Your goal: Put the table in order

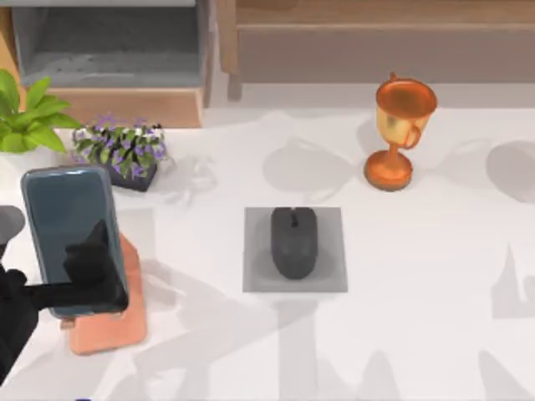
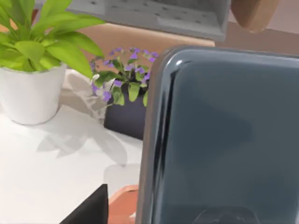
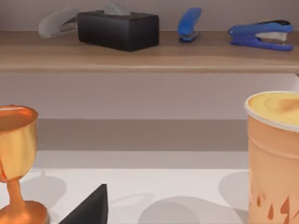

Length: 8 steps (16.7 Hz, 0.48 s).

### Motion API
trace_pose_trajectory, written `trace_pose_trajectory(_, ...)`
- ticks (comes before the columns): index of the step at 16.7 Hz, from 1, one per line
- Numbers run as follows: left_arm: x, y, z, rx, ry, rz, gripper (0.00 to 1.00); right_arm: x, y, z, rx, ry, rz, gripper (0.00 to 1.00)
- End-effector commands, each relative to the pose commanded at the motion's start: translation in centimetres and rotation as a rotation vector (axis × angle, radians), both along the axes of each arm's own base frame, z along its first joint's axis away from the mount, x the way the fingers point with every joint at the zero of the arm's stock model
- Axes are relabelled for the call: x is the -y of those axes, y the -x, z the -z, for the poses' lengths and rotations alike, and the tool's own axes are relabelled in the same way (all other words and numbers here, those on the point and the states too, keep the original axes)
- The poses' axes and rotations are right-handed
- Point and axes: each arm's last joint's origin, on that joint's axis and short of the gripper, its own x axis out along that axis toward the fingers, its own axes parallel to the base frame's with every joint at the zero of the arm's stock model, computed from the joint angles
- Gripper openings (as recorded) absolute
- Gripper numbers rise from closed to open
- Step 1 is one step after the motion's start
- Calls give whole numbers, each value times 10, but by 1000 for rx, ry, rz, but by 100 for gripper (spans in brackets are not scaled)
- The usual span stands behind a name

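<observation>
The white table (image 1: 418, 292) holds a dark mouse (image 1: 293, 242) on a grey square mat (image 1: 330, 276) at its middle. A bronze trophy (image 1: 399, 134) (image 3: 16, 154) stands at the back right. At the left, a large phone (image 1: 67, 234) (image 2: 224, 140) with a dark screen lies over an orange stand (image 1: 113, 330) (image 2: 122, 205). My left gripper (image 1: 88, 271) reaches in from the left edge and overlaps the phone's lower half. One dark finger (image 3: 88, 207) of my right gripper stands far off to the side above bare tabletop, facing the trophy.
A purple-flowered plant in a dark pot (image 1: 125, 154) (image 2: 126, 100) and a green plant in a white pot (image 1: 25, 117) (image 2: 32, 88) stand at the back left. A wooden shelf unit (image 1: 125, 104) lines the back. An orange paper cup (image 3: 273, 158) stands near the right gripper. A black box (image 3: 117, 30) and blue staplers (image 3: 261, 32) sit on the shelf.
</observation>
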Motion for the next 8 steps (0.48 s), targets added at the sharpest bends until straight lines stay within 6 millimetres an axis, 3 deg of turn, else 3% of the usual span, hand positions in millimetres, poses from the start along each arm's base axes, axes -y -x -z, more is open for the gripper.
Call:
trace_pose_trajectory(3,-20,1,6,125,1,34,100,0,0,0,0,0,0,100)
trace_pose_trajectory(8,-56,3,24,305,-109,-52,100,0,0,0,0,0,0,100)
